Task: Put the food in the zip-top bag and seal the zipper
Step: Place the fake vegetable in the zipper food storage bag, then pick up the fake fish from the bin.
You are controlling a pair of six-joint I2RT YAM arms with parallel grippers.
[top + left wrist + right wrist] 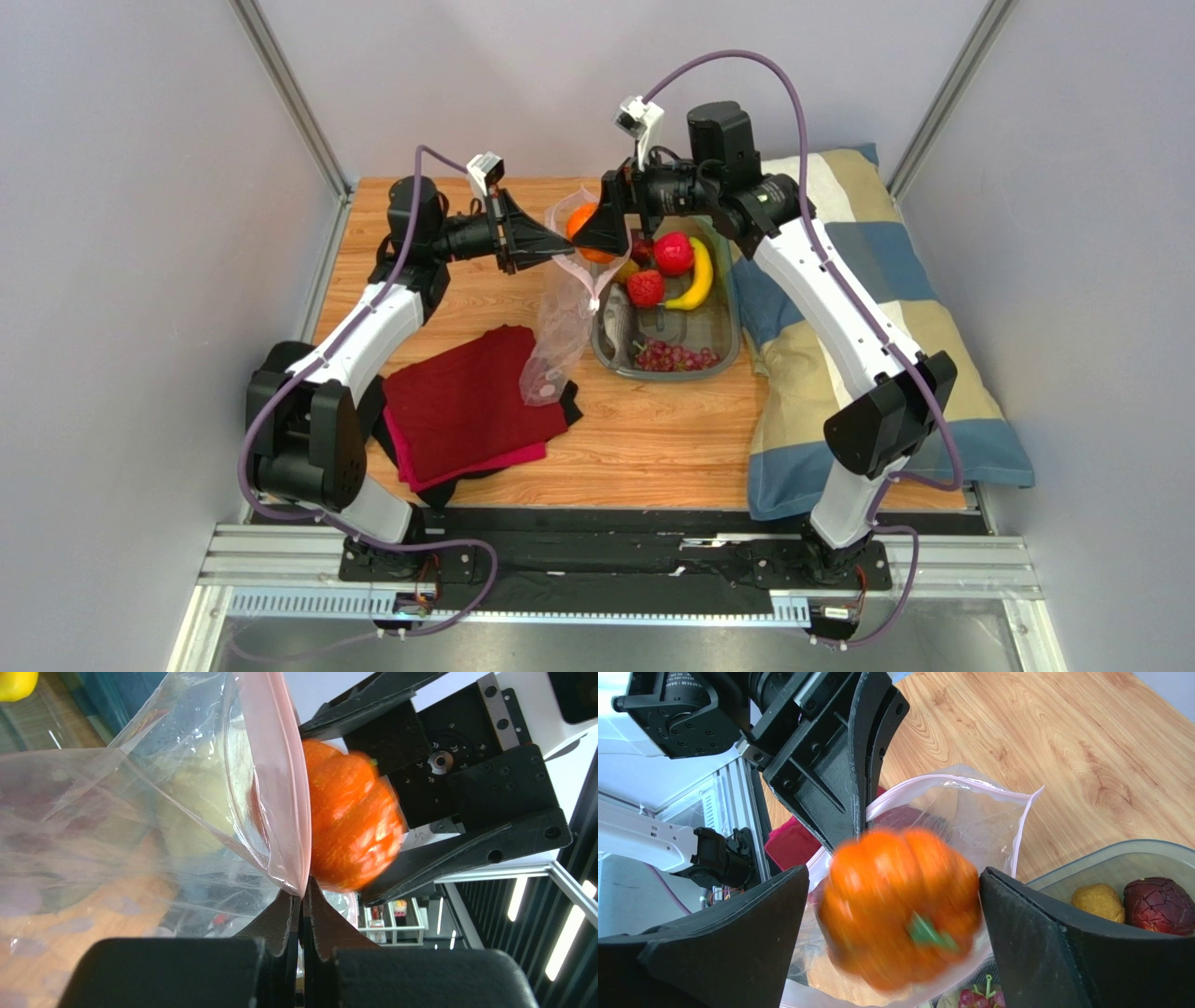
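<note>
My left gripper [568, 252] [304, 896] is shut on the pink zipper strip [281, 777] of the clear zip-top bag [561, 329] [140, 812] and holds its mouth up above the table. The orange pumpkin [589, 231] [351, 829] [903, 906] is motion-blurred between the wide-apart fingers of my right gripper [606, 231] [892, 875], just over the bag's open mouth [962, 812]. The red apple [673, 254], banana [697, 275], strawberry [645, 289] and grapes [673, 359] lie in the clear tub. A dark red, rough-skinned fruit [1158, 906] shows there too.
The clear rigid tub [730, 336] stands right of the bag. A red cloth on a dark one [470, 406] lies at the front left, under the bag's lower end. A blue and beige pillow [870, 336] covers the table's right side.
</note>
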